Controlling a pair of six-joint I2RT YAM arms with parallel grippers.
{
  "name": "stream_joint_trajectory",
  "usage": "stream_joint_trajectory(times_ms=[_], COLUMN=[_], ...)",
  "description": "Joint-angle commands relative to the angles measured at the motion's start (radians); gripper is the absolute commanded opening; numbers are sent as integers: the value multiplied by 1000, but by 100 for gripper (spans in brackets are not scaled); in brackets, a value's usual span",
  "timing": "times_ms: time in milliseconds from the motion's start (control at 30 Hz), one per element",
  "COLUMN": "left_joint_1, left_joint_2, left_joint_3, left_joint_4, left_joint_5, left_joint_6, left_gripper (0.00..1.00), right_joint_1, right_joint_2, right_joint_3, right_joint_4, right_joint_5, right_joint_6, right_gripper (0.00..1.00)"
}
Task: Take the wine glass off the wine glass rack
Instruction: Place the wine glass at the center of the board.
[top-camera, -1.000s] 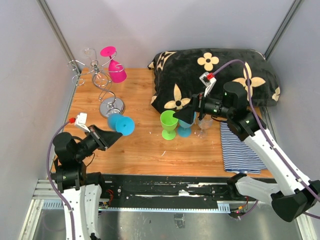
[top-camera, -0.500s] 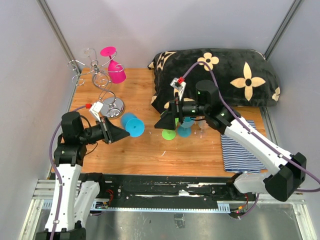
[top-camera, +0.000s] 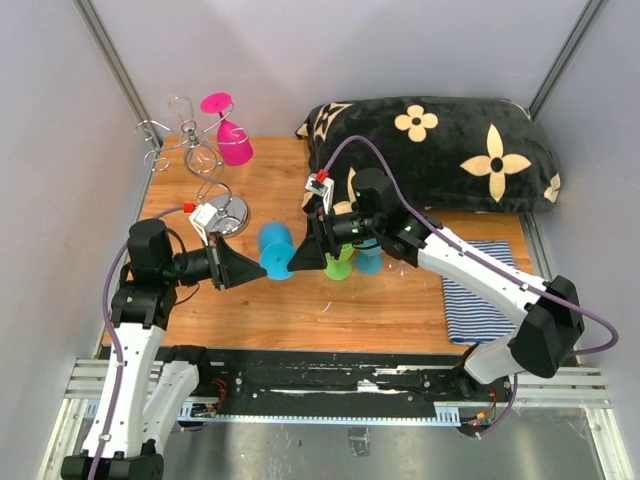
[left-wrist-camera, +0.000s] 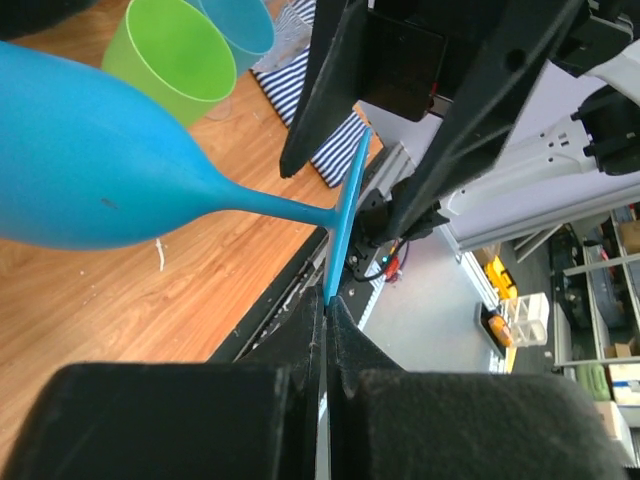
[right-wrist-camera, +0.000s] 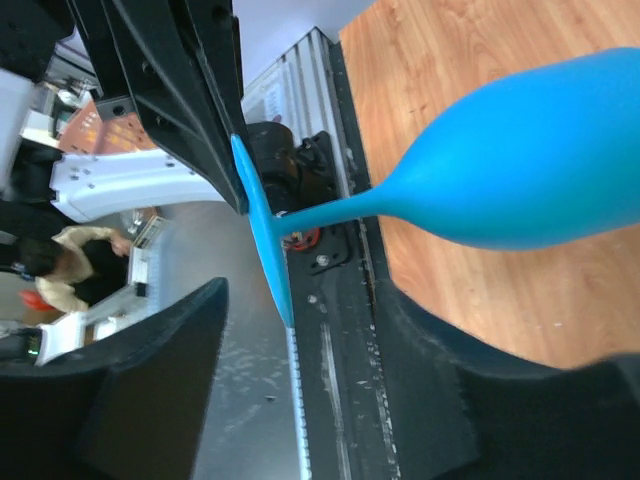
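The silver wire wine glass rack stands at the back left on its round chrome base, and a pink wine glass hangs from it. A blue wine glass is held sideways above the table, off the rack. My left gripper is shut on the rim of its flat foot, with the bowl pointing to the back. My right gripper has come in from the right. It is open, with its fingers on either side of the foot and not touching it.
A green glass and a teal glass stand upright mid-table, just below my right gripper. A black flowered cushion fills the back right. A striped cloth lies at the right front. The left wall runs close beside the rack.
My left arm carried the blue glass rightward toward the middle. My right arm swung left from the standing glasses to the blue glass, and its jaws have narrowed somewhat.
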Motion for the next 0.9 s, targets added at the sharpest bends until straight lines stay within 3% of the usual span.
stream_joint_trajectory(times_ms=[0, 67, 167, 200, 267, 400, 533, 667, 733, 867], left_joint_1=[-20, -21, -21, -21, -21, -28, -48, -113, -155, -185], left_joint_2=[-14, -15, -23, -29, -44, -73, -94, -90, -56, -43], left_joint_3=[-20, -24, -29, -31, -45, -114, -153, -221, -203, -148], left_joint_4=[50, 41, 41, 47, 85, 238, 353, 644, 620, 472], left_joint_5=[62, 54, 18, -3, -39, -42, -55, -73, -113, -167], left_joint_6=[-11, -4, -8, -16, -51, -185, -299, -500, -467, -347], left_gripper=[1, 0, 1, 10, 41, 52, 52, 50, 44, 7], right_joint_1=[15, 16, 16, 15, 17, 17, 17, 19, 20, 20], right_joint_2=[28, 42, 47, 44, 35, 22, 9, 9, 8, -21], right_joint_3=[42, 52, 64, 64, 57, 51, 34, 33, 39, 35], right_joint_4=[78, 95, 94, 88, 92, 99, 125, 147, 149, 120], right_joint_5=[-51, -66, -76, -64, -48, -40, -36, -51, -56, -13], right_joint_6=[57, 78, 82, 79, 76, 75, 78, 81, 83, 42], right_gripper=[50, 29, 6, 1, 1, 1, 1, 1, 1, 5])
